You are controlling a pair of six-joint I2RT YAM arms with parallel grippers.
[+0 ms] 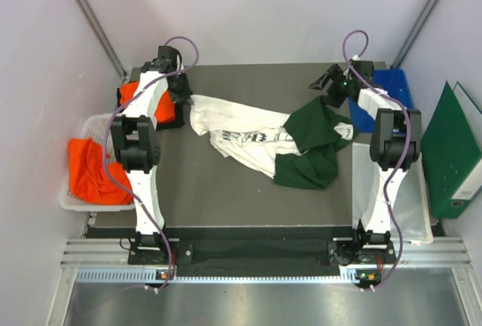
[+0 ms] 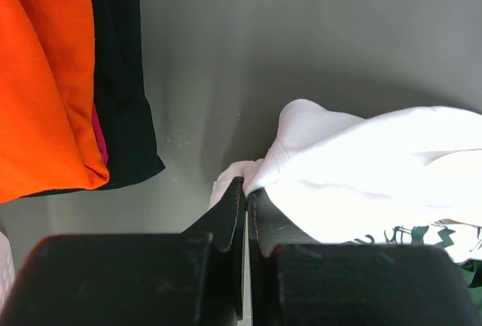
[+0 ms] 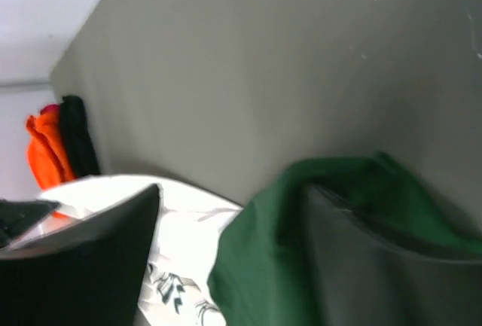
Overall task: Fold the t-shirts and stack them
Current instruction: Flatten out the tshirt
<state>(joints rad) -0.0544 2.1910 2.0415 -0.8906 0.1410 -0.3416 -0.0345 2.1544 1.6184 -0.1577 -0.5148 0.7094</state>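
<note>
**Fig.** The left gripper is clamped on a white edge of the Charlie Brown t-shirt. The shirt trails crumpled from it toward the right gripper, its long axis running claw to claw. The right gripper's jaws stand apart just above the dark green sleeve, gripping nothing, so this arm is judged nearer for the next grasp.

White/green tee lies crumpled across grey mat
L gripper at tee's left edge; R gripper w/ fingers apart near green sleeve, off the cloth; orange tees in white basket, left of mat
</note>
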